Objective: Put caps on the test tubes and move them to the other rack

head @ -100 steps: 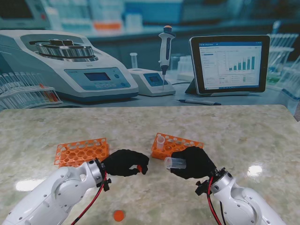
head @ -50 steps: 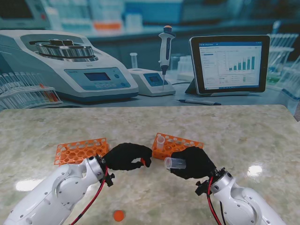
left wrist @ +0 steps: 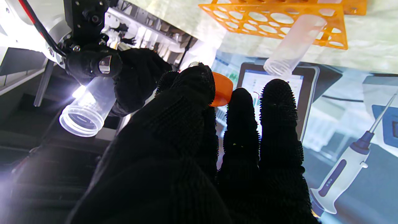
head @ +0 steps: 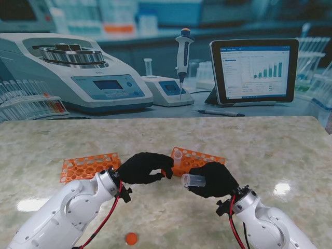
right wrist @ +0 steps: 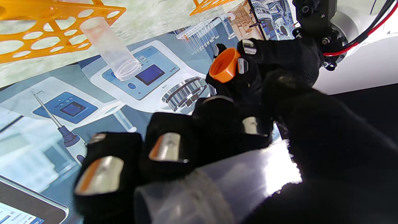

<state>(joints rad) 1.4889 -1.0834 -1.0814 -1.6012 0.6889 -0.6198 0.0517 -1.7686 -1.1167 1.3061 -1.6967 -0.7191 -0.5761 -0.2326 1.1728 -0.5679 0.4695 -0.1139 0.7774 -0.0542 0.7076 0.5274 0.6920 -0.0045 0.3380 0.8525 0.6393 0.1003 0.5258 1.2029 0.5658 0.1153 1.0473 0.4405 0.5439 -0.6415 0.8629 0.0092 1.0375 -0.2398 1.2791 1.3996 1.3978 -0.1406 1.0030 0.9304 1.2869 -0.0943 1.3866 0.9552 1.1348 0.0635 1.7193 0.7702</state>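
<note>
Robot hand [right wrist: 248,71] — threaded orange cap [right wrist: 223,65] inside

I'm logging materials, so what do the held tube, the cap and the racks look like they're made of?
Tube: clear, glossy, likely plastic; it shows through. Cap: opaque orange, probably moulded plastic with a thread inside. Racks: orange, likely rigid plastic, with punched round holes.

Fingers [head: 162,175] hide most of cap [head: 164,173]
</note>
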